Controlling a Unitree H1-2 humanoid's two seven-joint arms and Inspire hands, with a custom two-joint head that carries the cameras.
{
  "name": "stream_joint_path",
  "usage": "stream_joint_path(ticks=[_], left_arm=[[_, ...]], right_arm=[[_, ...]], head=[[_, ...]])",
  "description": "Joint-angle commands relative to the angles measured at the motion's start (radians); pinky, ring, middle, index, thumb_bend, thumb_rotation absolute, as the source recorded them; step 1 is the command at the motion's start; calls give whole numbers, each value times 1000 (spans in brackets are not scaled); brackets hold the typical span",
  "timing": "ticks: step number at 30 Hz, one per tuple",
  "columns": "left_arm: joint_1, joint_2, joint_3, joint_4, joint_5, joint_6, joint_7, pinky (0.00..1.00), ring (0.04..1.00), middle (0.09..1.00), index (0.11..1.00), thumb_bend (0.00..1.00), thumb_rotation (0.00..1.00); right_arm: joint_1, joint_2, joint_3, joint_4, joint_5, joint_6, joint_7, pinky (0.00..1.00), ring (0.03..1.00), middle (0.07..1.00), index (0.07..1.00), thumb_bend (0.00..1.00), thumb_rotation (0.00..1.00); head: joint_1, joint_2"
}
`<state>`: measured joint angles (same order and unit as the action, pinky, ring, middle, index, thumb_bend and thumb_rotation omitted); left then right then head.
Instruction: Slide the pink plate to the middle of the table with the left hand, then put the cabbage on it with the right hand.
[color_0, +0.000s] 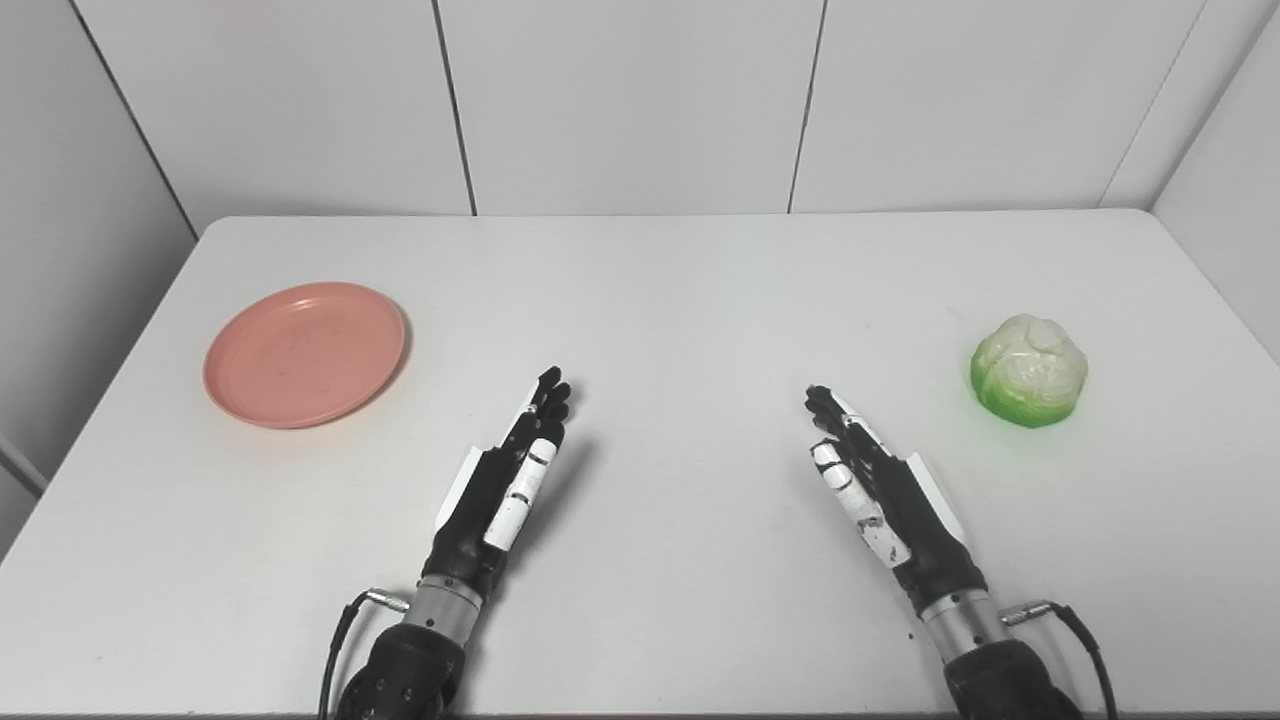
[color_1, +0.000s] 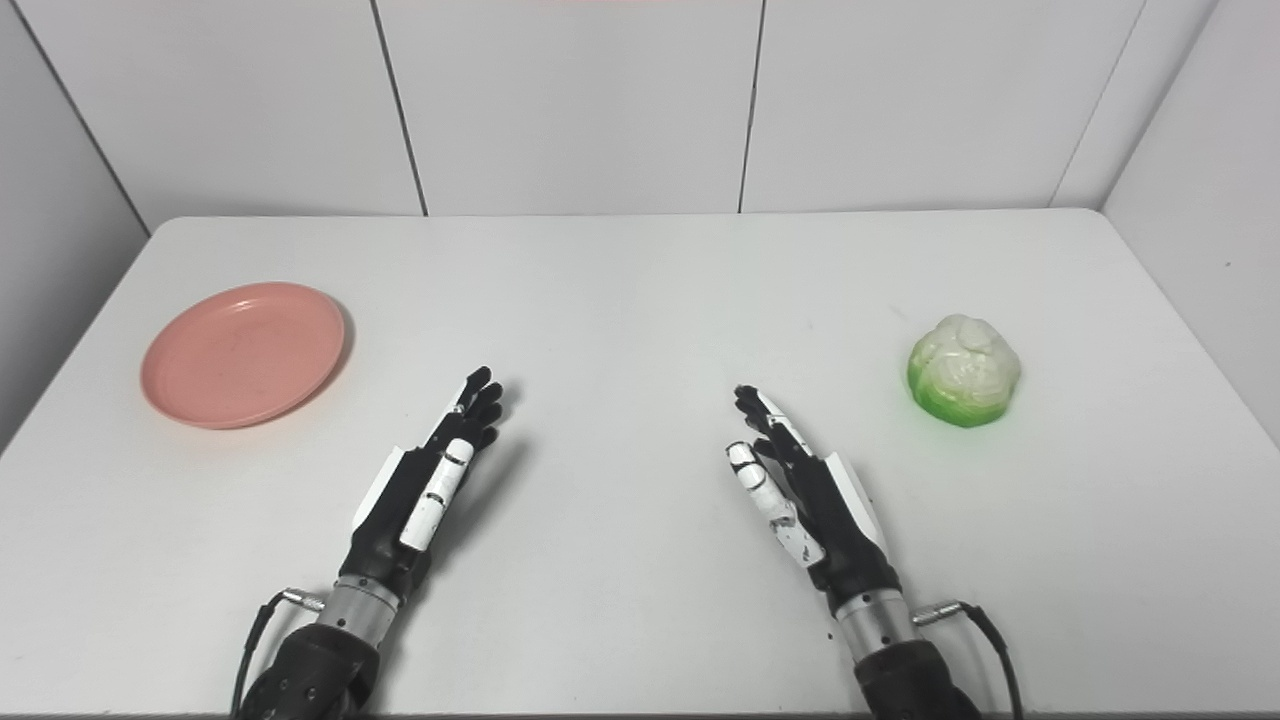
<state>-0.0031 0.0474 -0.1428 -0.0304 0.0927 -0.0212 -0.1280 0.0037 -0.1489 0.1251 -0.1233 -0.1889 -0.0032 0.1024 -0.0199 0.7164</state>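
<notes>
Both hands, left hand (color_0: 505, 480) and right hand (color_0: 880, 490), flat, empty.

Left hand (color_0: 505, 482) and right hand (color_0: 880, 490): both extended forward, fingers straight and held together, thumbs inward, edge-on, holding nothing. Forearms enter from below, converging slightly.
</notes>
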Motion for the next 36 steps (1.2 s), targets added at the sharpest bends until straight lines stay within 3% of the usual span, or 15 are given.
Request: stream_joint_path(ticks=[1,23,27,28,36], left_arm=[[15,-1,1,43,1,10,7,960,971,978,969,497,1000],[13,0,2,56,-1,-5,6,961,971,977,968,504,1000],[10,-6,0,67,1,-10,9,961,970,976,968,496,1000],[10,-10,-1,71,3,-10,12,961,969,975,968,496,1000],[3,-51,-18,122,34,-28,42,957,960,966,956,495,1000]], right_arm=[[-13,-1,1,1,9,0,9,891,925,920,915,374,1000],[-13,-5,1,11,18,-15,7,891,925,921,914,363,1000],[-13,-8,-1,19,17,-16,6,892,927,922,915,364,1000],[-14,-11,-1,26,12,-26,4,890,926,921,914,361,1000],[-15,-40,-15,94,22,-115,-3,869,913,914,907,370,1000]], head=[[0,2],[1,0],[31,-18],[73,-37],[194,-109]])
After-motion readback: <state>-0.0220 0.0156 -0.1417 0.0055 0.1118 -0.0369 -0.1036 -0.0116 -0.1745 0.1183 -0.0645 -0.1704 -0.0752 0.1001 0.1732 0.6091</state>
